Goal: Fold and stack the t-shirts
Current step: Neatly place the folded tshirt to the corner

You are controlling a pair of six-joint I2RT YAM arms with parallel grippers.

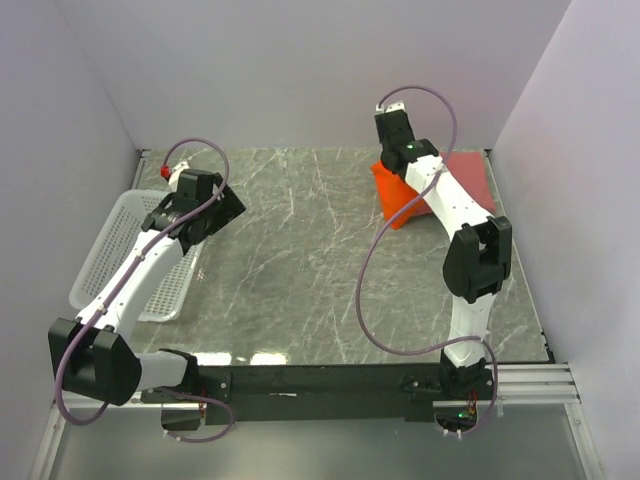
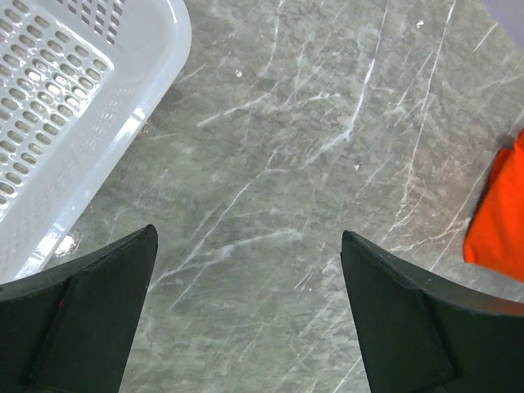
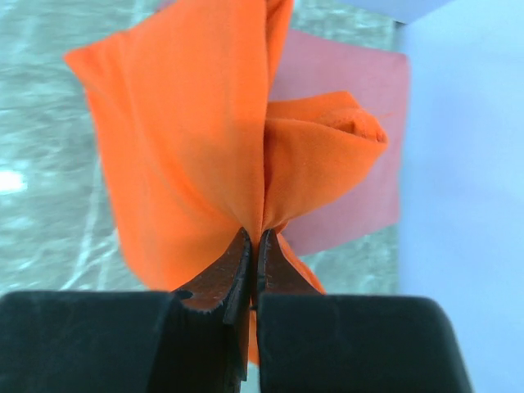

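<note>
The orange t-shirt point(image 1: 396, 203) hangs bunched from my right gripper point(image 1: 393, 168) at the back right of the table. In the right wrist view the gripper point(image 3: 259, 237) is shut on a pinch of the orange t-shirt point(image 3: 188, 139), which drapes away from the jaws. The pink t-shirt point(image 1: 468, 177) lies flat and folded on the table behind it, near the right wall, also in the right wrist view point(image 3: 344, 90). My left gripper point(image 1: 222, 205) is open and empty above the table beside the basket; in its wrist view point(image 2: 246, 246) an edge of the orange t-shirt point(image 2: 501, 221) shows at the right.
A white plastic mesh basket point(image 1: 115, 250) stands at the left edge of the table, also in the left wrist view point(image 2: 65, 106). Walls close in the table on the left, back and right. The right arm point(image 1: 470, 250) reaches across the right side.
</note>
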